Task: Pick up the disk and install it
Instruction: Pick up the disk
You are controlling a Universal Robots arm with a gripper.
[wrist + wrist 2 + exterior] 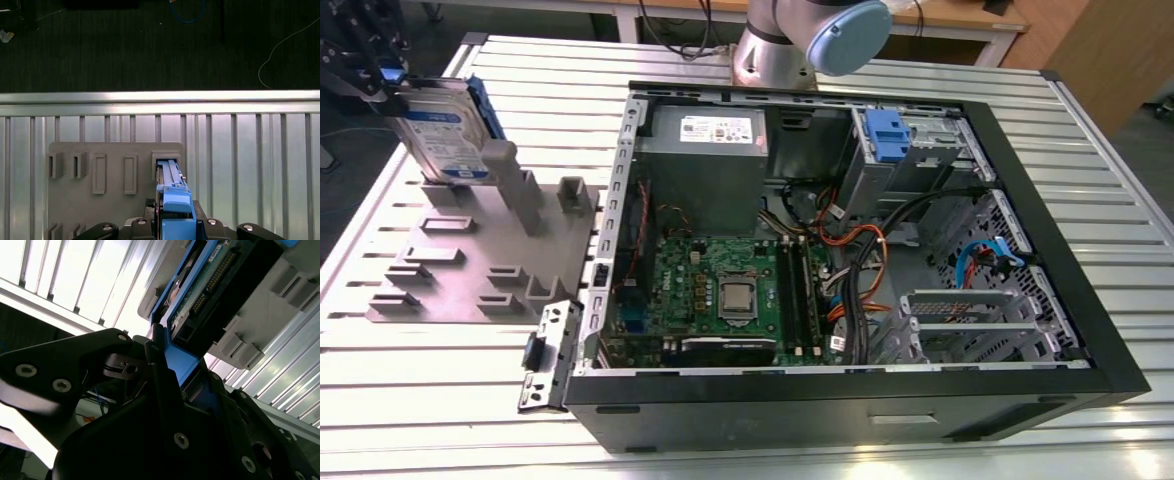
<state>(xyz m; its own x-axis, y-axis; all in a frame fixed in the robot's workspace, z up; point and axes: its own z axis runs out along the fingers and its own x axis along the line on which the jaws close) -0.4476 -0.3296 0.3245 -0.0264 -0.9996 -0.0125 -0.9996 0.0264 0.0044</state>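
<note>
Between the two black fingers of the tool (pixel 182 372) sits the blue carrier edge of the disk (pixel 210 275), the jaws drawn in narrow against both sides of it. One tool (pixel 380 88) and one disk (pixel 443 135) are in sight. The disk stands upright at the exterior view's far left, its lower end at a socket of one grey rack (pixel 467 270); I cannot tell whether it rests in the socket or hangs just above. The rack lies on the slatted metal bench (pixel 1067 120). Just beside it lies one open computer case (pixel 854 400), holding one green motherboard (pixel 720 290), one grey power supply (pixel 707 135), one silver cage with a blue latch (pixel 887 135) and loose cables (pixel 854 240)
</note>
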